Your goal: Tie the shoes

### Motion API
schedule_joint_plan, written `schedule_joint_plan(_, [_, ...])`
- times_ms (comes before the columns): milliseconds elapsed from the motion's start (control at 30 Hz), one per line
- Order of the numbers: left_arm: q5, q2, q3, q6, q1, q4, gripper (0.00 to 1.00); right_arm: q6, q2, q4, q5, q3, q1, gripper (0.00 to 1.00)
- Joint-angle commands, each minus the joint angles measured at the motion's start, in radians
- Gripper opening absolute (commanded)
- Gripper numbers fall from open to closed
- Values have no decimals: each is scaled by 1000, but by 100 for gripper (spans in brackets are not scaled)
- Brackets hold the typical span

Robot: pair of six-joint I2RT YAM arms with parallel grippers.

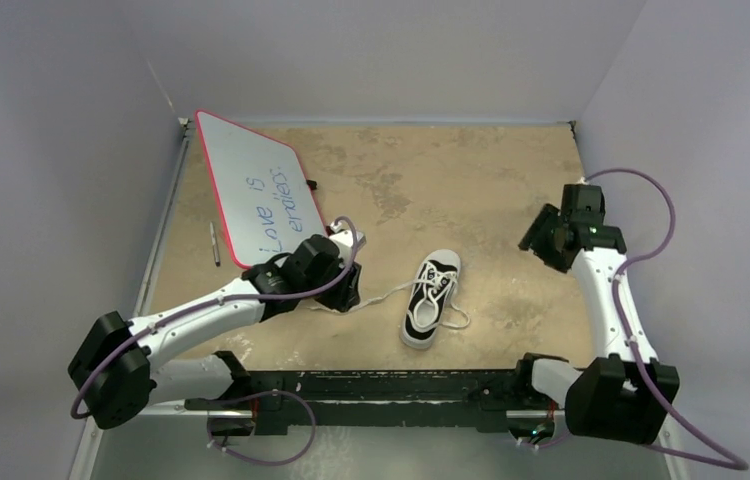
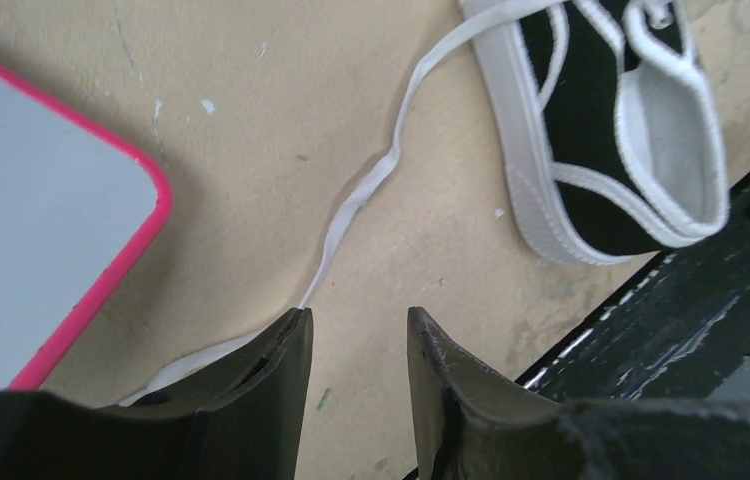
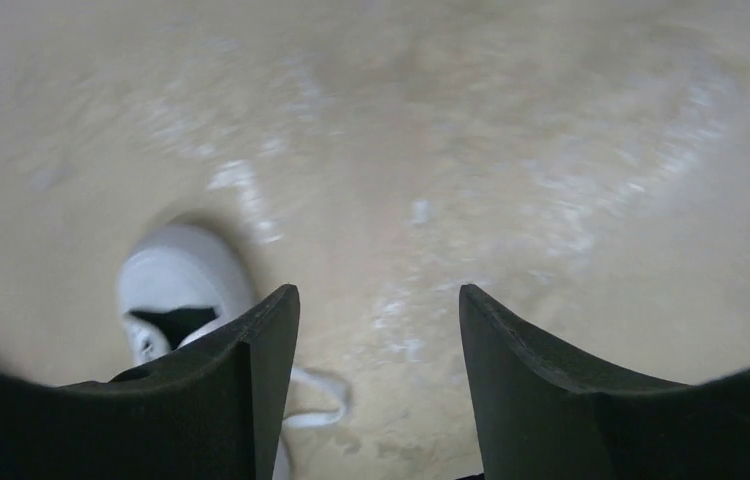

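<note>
The shoe is a small black-and-white sneaker lying on the tan table, toe away from the arm bases; its heel end fills the upper right of the left wrist view. One long white lace runs from it leftward across the table to my left gripper. That gripper is open; the lace passes outside its left finger, and only bare table shows between the jaws. My right gripper hangs above the table right of the shoe, open and empty. Its blurred view catches the white toe cap and a lace loop.
A pink-framed whiteboard with handwriting lies at the back left, its corner close to my left gripper. A pen lies left of the board. The black base rail runs along the near edge, just behind the shoe's heel. Walls enclose the table.
</note>
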Motion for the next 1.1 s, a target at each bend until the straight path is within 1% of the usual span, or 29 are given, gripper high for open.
schedule_joint_plan(0, [47, -12, 89, -3, -3, 110, 40, -155, 119, 79, -542, 84, 32, 65])
schedule_joint_plan(33, [54, 13, 113, 3, -3, 117, 40, -149, 160, 84, -625, 88, 32, 66])
schedule_joint_plan(100, [95, 88, 159, 18, -4, 146, 40, -120, 233, 152, -781, 74, 32, 68])
schedule_joint_plan(167, [154, 165, 188, 7, -3, 214, 41, -86, 276, 245, -906, 31, 33, 74])
schedule_joint_plan(267, [196, 253, 226, -60, -5, 312, 43, -57, 350, 332, -998, 3, 34, 79])
schedule_joint_plan(367, [217, 285, 237, -126, -10, 410, 43, -54, 454, 346, -1065, 12, 53, 79])
schedule_joint_plan(433, [220, 277, 220, -152, -12, 444, 43, -55, 496, 349, -1043, 14, 84, 78])
schedule_joint_plan(567, [189, 218, 173, -169, -12, 410, 47, -23, 554, 391, -1002, 1, 167, 79])
schedule_joint_plan(733, [112, 94, 106, -161, -12, 294, 50, 83, 633, 506, -978, 27, 279, 80])
schedule_joint_plan(800, [94, 63, 87, -166, -13, 261, 50, 105, 646, 486, -945, 74, 289, 80])
schedule_joint_plan(867, [94, 42, 52, -176, -12, 263, 50, 81, 635, 358, -886, 125, 285, 80])
schedule_joint_plan(900, [94, 34, 36, -183, -12, 273, 50, 48, 622, 274, -783, 154, 281, 81])
schedule_joint_plan(933, [93, 32, 24, -188, -12, 283, 51, 19, 608, 185, -725, 178, 280, 81])
schedule_joint_plan(1000, [93, 34, 5, -181, -13, 311, 58, -75, 564, 50, -528, 204, 280, 81])
schedule_joint_plan(1067, [87, 47, 9, -155, -12, 324, 63, -134, 505, -74, -411, 198, 277, 81])
